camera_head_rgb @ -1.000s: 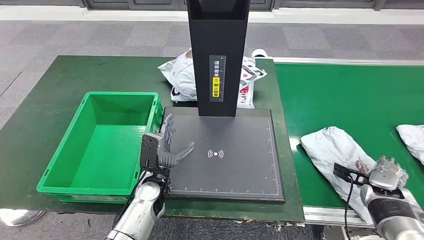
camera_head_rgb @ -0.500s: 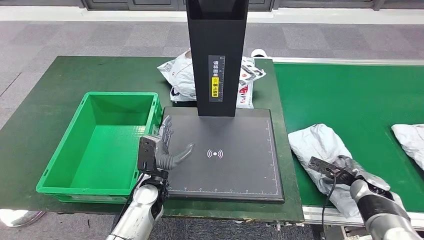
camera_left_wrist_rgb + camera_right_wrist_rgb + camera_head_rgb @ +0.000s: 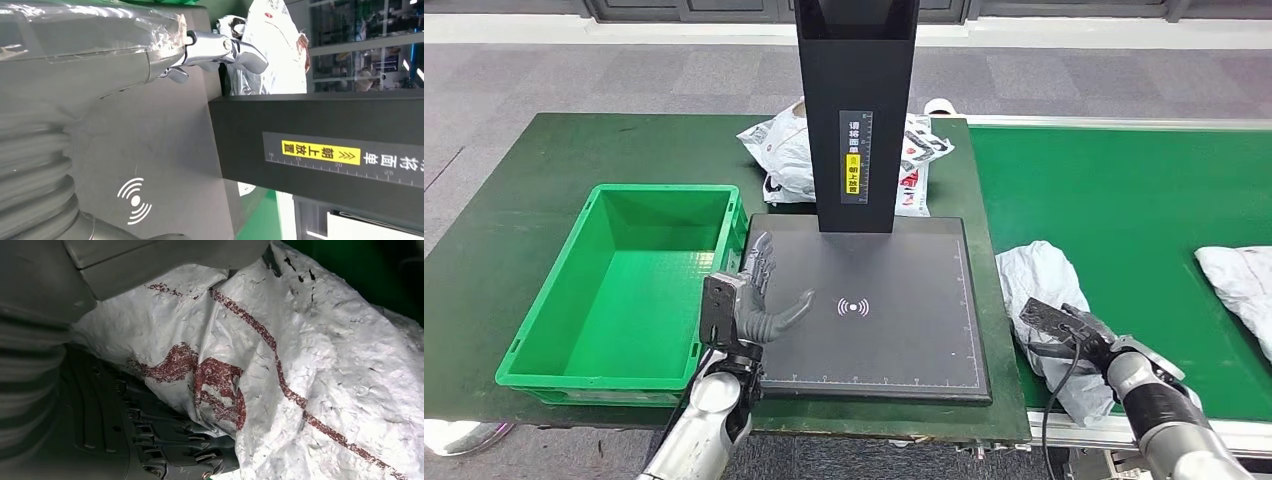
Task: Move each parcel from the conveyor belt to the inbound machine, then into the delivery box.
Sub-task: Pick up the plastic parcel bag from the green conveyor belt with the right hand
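A crumpled white parcel (image 3: 1042, 283) with red print (image 3: 310, 365) lies at the near left end of the green conveyor belt (image 3: 1124, 190). My right hand (image 3: 1085, 334) rests on its middle. The bag sits between the grey thumb and the dark fingers (image 3: 170, 445); a firm grip is not visible. My left hand (image 3: 752, 300) is open and empty over the left edge of the inbound machine's black pad (image 3: 894, 330), its fingers (image 3: 225, 47) spread. The green delivery box (image 3: 624, 290) stands empty to its left. A second white parcel (image 3: 1236, 272) lies further right on the belt.
The machine's black column (image 3: 856, 110) rises from the pad's far edge and blocks the space above it. Two printed bags (image 3: 782, 150) lie behind it on the green table (image 3: 524, 200). The belt's metal rim (image 3: 1074, 432) runs along the front.
My right hand came down and to the left onto the near parcel. Both parcels on the belt shifted left. The left hand has barely moved.
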